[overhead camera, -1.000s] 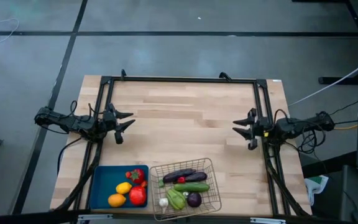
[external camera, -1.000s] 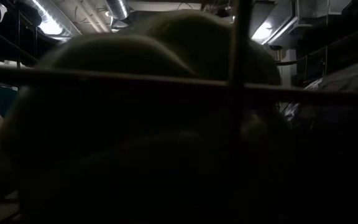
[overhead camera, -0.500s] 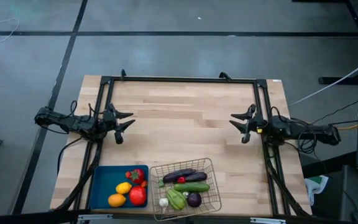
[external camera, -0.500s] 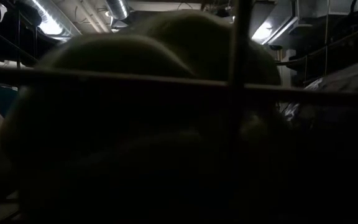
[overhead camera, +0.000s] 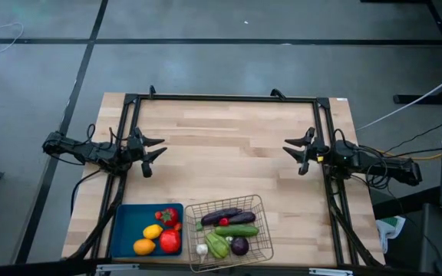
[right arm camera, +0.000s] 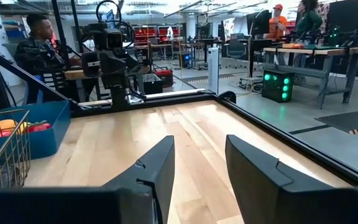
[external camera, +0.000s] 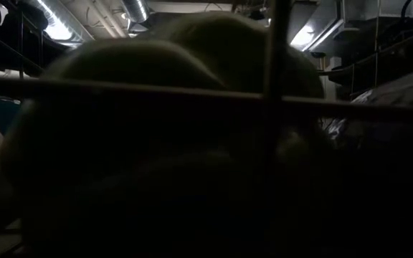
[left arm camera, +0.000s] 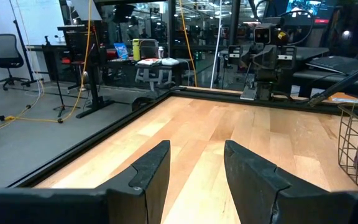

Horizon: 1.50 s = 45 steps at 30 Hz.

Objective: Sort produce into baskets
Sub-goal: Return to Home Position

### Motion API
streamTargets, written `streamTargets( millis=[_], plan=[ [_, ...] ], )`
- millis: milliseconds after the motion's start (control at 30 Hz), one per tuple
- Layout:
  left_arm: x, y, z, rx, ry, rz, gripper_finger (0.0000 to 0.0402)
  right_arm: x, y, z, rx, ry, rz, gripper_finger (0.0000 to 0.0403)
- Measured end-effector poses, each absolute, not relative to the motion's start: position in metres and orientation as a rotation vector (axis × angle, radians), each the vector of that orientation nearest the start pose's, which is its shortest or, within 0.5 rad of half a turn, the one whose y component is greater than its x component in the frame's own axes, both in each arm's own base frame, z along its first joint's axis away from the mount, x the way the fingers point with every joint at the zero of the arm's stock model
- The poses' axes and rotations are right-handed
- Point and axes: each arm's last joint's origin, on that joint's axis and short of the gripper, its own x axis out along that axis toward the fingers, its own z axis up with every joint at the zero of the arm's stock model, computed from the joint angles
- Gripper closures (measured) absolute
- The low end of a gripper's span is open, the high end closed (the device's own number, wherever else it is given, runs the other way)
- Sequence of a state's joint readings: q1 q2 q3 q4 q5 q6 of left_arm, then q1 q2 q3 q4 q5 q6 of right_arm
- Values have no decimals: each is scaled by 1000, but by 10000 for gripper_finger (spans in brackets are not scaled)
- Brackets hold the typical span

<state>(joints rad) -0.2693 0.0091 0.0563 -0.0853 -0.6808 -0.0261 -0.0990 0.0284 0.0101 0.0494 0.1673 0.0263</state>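
The blue tray [overhead camera: 126, 222] sits at the table's near edge, left of the wire basket [overhead camera: 255, 247]. The tray holds an orange [overhead camera: 144, 247], a lemon [overhead camera: 153, 231] and red produce [overhead camera: 168, 217]. The basket holds purple eggplants [overhead camera: 226, 217], a cucumber [overhead camera: 236, 230], a green pepper [overhead camera: 216, 245] and white garlic [overhead camera: 202, 249]. My left gripper [overhead camera: 153, 148] is open and empty at the table's left side. My right gripper [overhead camera: 296, 154] is open and empty at the right side. In the low view a pale-green vegetable [external camera: 171, 93] behind the basket's wires [external camera: 274, 72] fills the frame.
A black metal frame [overhead camera: 221, 97] runs along the table's far, left and right sides. The bare wooden top [overhead camera: 225, 153] lies between the two grippers. People [right arm camera: 39, 46] show in the room beyond the table in the right wrist view.
My right gripper has gone a little toward the table's left and far edges; the arm behind it has straightened. It stays open. My left gripper and the produce have kept still.
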Motion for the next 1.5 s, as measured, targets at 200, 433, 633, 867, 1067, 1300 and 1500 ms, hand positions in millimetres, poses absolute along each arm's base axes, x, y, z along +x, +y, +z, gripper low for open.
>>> streamTargets(
  millis=[200, 433, 633, 867, 1067, 1300, 1500],
  plan=[
    [90, -6, 174, -8, 29, 412, 254, 98, -14, 169, 27, -31, -255, 260],
    [90, -6, 174, -8, 29, 412, 254, 98, -15, 168, 22, -27, -265, 275],
    [90, -6, 174, -8, 29, 412, 254, 98, -14, 168, 22, -26, -263, 331],
    [90, -6, 174, -8, 29, 412, 254, 98, -14, 169, 22, -32, -263, 362],
    [90, -6, 174, -8, 29, 412, 254, 98, -14, 169, 22, -34, -263, 362],
    [90, -6, 174, -8, 29, 412, 254, 98, -14, 169, 22, -35, -263, 361],
    [90, -6, 174, -8, 29, 412, 254, 98, -14, 169, 21, -36, -263, 361]
  ],
)
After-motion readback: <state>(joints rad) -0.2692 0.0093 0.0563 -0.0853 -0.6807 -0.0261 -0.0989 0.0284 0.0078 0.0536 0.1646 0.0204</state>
